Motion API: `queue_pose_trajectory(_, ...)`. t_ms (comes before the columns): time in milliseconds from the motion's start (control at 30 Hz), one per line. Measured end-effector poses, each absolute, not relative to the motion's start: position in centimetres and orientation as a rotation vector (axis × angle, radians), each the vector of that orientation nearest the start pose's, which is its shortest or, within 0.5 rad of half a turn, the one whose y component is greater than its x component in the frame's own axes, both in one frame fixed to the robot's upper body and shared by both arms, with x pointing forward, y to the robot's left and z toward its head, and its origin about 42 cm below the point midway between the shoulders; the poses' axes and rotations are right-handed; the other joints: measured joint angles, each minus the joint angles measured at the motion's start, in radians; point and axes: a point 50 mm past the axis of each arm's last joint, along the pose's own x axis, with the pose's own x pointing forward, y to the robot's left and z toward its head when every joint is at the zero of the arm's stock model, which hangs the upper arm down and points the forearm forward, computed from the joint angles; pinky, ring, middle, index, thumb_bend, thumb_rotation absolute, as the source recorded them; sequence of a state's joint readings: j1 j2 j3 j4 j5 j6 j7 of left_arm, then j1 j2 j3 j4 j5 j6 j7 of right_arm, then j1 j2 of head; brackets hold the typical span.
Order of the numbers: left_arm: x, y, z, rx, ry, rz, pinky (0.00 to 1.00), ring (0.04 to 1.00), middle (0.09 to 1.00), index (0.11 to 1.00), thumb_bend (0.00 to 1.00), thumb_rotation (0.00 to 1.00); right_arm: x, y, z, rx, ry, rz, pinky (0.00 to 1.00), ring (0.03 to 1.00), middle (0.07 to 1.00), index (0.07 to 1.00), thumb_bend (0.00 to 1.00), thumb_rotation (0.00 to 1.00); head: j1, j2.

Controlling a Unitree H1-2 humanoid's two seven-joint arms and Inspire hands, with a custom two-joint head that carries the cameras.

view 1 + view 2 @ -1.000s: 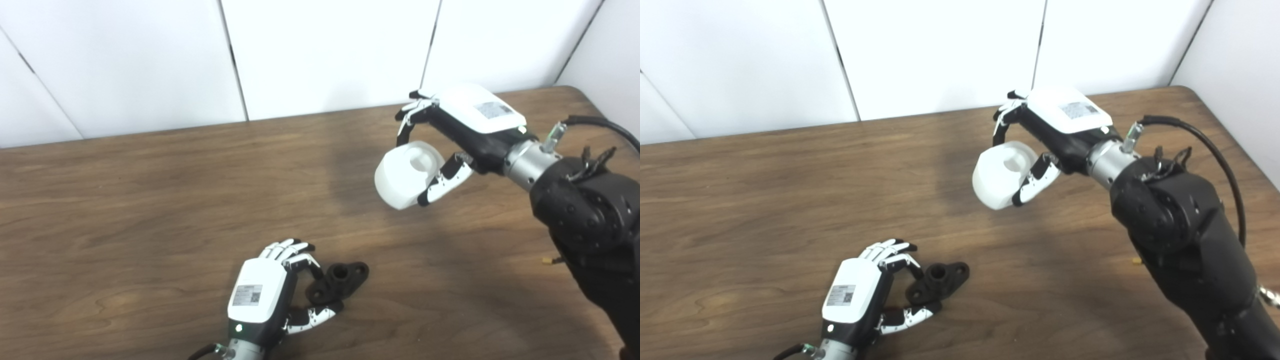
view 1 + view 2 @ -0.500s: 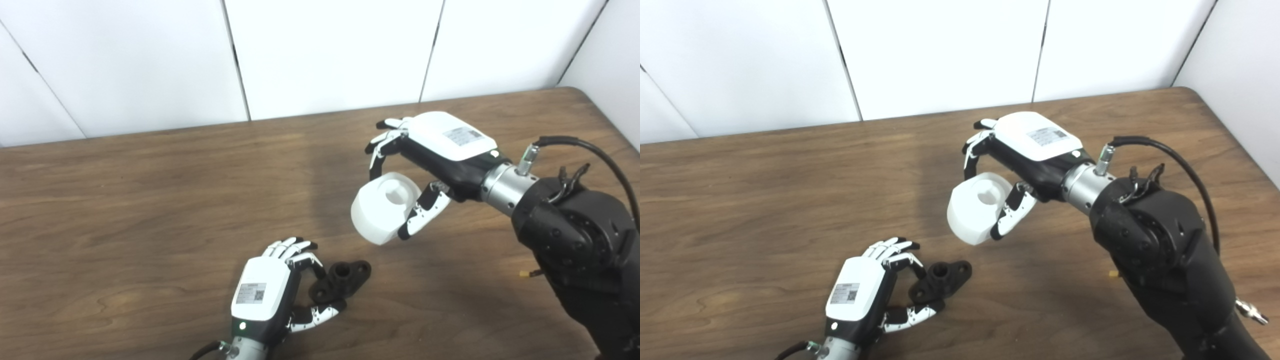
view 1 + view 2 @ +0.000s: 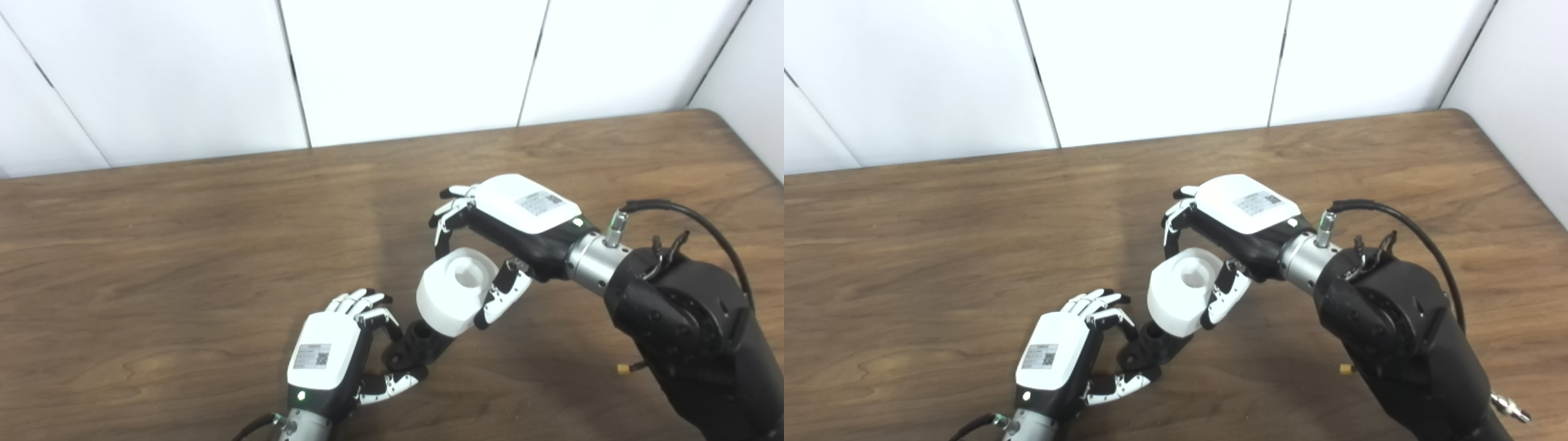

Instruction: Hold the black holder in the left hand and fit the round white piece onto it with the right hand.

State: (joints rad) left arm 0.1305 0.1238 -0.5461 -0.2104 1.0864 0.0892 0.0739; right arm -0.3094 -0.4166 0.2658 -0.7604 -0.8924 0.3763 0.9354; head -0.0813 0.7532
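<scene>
Left hand (image 3: 327, 361) sits low near the table's front edge, back of the palm up w/ its label facing the cameras, wrist coming in from the bottom of the view. Its fingers (image 3: 361, 301) curl down over the near end of the black holder (image 3: 413, 349) and the thumb (image 3: 392, 383) reaches in from below, so the holder's near end is pinched between thumb and fingers; the rest of the holder lies on the brown wooden table (image 3: 153, 257), sticking out beyond the fingertips toward the other hand. Right arm (image 3: 680, 324) (black, bulky, cable looping off the wrist) comes in from the lower right and reaches across toward the left hand. Right hand (image 3: 520, 223) is palm-down, label up, held above the table. Its fingers (image 3: 450, 214) hook down over the far side of the round white piece (image 3: 454, 291) and the thumb (image 3: 502, 294) presses the near right side, so the piece is gripped between them. The piece is tilted, its round recessed opening facing up and toward the cameras. Its lower edge overlaps the holder's raised socket end in both views; cannot tell whether it is touching or just above it. White wall panels (image 3: 410, 61) behind the table.
</scene>
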Motion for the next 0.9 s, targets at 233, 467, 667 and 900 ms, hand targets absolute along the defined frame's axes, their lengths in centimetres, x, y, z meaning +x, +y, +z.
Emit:
queue_pose_trajectory(233, 20.7, 11.3, 11.1, 1.112, -0.29, -0.33, 0.84, 0.855, 0.793, 0.489, 0.52, 0.05, 26.5, -19.3, 29.5, -1.322, -0.266, 0.598, 0.9, 0.938, 0.803, 0.482, 0.52, 0.14, 0.012, 0.009)
queue_pose_trajectory(467, 20.7, 11.2, 11.3, 1.129, -0.288, -0.331, 0.83, 0.842, 0.782, 0.489, 0.52, 0.05, 26.4, -19.2, 29.4, -1.316, -0.257, 0.612, 0.9, 0.941, 0.8, 0.483, 0.52, 0.13, 0.015, 0.024)
queue_pose_trajectory(667, 20.7, 11.1, 11.4, 1.135, -0.289, -0.333, 0.83, 0.837, 0.775, 0.488, 0.52, 0.05, 26.2, -18.9, 29.2, -1.295, -0.263, 0.621, 0.89, 0.947, 0.802, 0.483, 0.52, 0.13, 0.02, 0.031)
queue_pose_trajectory(900, 21.5, 10.1, 12.1, 1.144, -0.253, -0.338, 0.84, 0.845, 0.781, 0.489, 0.52, 0.05, 26.1, -18.9, 29.1, -1.295, -0.27, 0.627, 0.89, 0.946, 0.803, 0.483, 0.52, 0.13, 0.031, 0.034)
